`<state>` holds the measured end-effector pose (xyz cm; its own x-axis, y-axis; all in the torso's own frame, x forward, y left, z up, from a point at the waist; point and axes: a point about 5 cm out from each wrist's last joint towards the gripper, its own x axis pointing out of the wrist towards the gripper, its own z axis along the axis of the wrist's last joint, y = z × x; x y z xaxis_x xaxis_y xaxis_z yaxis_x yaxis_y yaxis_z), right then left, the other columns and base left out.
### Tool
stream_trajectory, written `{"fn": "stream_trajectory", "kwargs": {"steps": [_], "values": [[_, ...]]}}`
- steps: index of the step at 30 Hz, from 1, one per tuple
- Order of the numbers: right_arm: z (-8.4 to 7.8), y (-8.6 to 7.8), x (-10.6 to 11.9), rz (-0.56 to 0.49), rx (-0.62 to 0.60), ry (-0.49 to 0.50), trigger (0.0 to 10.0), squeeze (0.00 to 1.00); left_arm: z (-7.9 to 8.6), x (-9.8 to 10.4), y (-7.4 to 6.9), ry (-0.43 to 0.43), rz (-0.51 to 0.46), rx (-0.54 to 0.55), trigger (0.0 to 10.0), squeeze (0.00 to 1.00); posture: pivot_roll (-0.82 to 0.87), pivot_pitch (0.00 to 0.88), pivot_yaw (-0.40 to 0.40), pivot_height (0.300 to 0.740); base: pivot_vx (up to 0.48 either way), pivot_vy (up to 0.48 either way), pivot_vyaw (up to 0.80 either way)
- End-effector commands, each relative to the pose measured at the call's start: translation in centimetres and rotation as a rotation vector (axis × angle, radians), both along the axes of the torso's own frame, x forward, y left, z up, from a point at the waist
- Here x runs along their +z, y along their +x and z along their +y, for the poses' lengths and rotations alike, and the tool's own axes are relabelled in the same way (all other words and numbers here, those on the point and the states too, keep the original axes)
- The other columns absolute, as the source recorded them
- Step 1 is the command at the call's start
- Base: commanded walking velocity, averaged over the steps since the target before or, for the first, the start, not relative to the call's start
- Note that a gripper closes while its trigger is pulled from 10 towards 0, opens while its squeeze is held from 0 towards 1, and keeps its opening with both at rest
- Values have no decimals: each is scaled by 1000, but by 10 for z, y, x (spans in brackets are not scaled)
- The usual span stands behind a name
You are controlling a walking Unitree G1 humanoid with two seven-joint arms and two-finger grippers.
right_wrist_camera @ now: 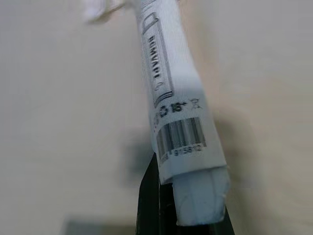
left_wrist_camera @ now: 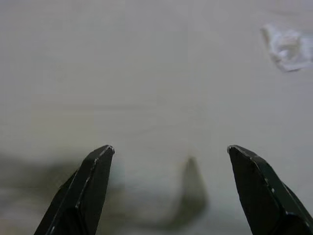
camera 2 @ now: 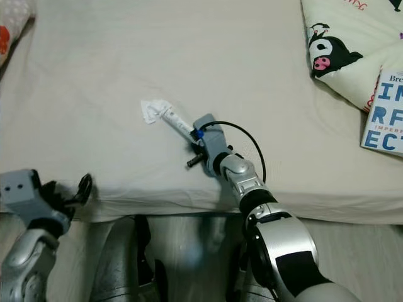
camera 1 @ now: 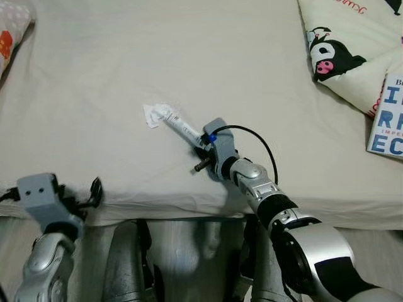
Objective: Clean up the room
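— Right wrist view, what is held?
— The right pincer (camera 1: 200, 142) is clamped on the near end of a white wrapper (right_wrist_camera: 175, 103), which stretches away over the bed (camera 1: 94, 94) to a crumpled tissue.
— How should the lift go?
— Straight up, I'd judge, grip kept firm so the thin packet doesn't slip.
— The other arm?
— The left pincer (left_wrist_camera: 168, 186) hangs apart at the bed's near edge, left.

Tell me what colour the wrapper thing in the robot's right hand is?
White with black print and a barcode; the wrapper shows best in the right wrist view, pinched in the right gripper.
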<state>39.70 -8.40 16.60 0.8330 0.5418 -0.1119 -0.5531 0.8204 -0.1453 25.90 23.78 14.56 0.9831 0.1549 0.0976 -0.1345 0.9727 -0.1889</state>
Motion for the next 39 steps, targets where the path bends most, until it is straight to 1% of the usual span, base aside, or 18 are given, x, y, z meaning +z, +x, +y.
{"fn": "stream_trajectory", "kwargs": {"steps": [1, 3, 7, 11, 15, 18, 19, 20, 21, 23, 24, 27, 28, 31, 32, 36, 37, 39], "values": [[-6, 2, 3, -11, -50, 68, 0, 0, -2, -14, 0, -45, 57, -1, 10000, 0, 163, 428, -31, 521, 0, 0, 0], [-16, 6, 14, -49, -129, 174, 0, 0, -10, -12, 13, -68, 38, -27, 10000, 0, 140, 404, -28, 521, 0, 0, 0], [-31, 5, 15, -93, -201, 234, 0, 0, -25, -7, 32, -97, 7, -85, 10000, 0, 79, 348, -21, 521, 0, 0, 0], [-38, 4, 14, -115, -236, 243, 0, 0, -31, -6, 39, -107, -3, -110, 10000, 0, 44, 331, -16, 521, 0, 0, 0], [-63, -4, 2, -143, -354, 257, 0, 0, -53, 0, 61, -106, -29, -199, 10000, 0, -55, 301, -4, 521, 0, 0, -591], [-63, -4, 2, -143, -354, 257, 0, 0, -53, 0, 61, -106, -29, -199, 10000, 0, -55, 301, -4, 521, 0, 0, -788], [-77, -19, -10, -171, -400, 223, 0, 0, -80, 3, 85, -77, -38, -276, 10000, 0, -187, 282, 15, 521, 0, 0, -775], [-77, -19, -10, -171, -400, 223, 0, 0, -80, 3, 85, -77, -38, -276, 10000, 0, -187, 282, 15, 521, 0, 0, -775], [-82, -32, -17, -187, -406, 213, 0, 0, -93, 7, 99, -48, -27, -286, 10000, 0, -248, 276, 31, 521, 0, 0, 0], [-82, -32, -17, -187, -406, 213, 0, 0, -93, 7, 99, -48, -27, -286, 10000, 0, -248, 276, 31, 521, 0, 0, 0], [-86, -46, -23, -191, -419, 219, 0, 0, -107, 13, 111, 6, -27, -293, 10000, 0, -275, 275, 34, 521, 0, 0, 0], [-88, -57, -27, -190, -431, 235, 0, 0, -116, 20, 119, 62, -25, -282, 10000, 0, -297, 274, 41, 521, 0, 0, 0], [-87, -68, -30, -188, -444, 251, 0, 0, -123, 28, 126, 129, -24, -253, 10000, 0, -318, 275, 47, 521, 0, 0, 0], [-86, -74, -32, -187, -454, 262, 0, 0, -128, 34, 131, 203, -22, -224, 10000, 0, -327, 280, 49, 521, 0, 0, 0], [-84, -79, -33, -185, -458, 269, 0, 0, -129, 36, 134, 300, -10, -178, 10000, 0, -339, 286, 51, 521, 0, 0, 0], [-80, -84, -32, -179, -459, 269, 0, 0, -127, 38, 138, 399, -5, -123, 10000, 0, -342, 292, 51, 521, 0, 0, 0], [-78, -87, -32, -173, -453, 270, 9490, 0, -120, 35, 139, 486, 16, -80, 10000, 0, -351, 309, 47, 521, 0, 0, 0], [-76, -89, -31, -170, -449, 271, 9490, 0, -115, 34, 140, 542, 29, -52, 10000, 0, -355, 315, 47, 521, 0, 0, 0]]}}
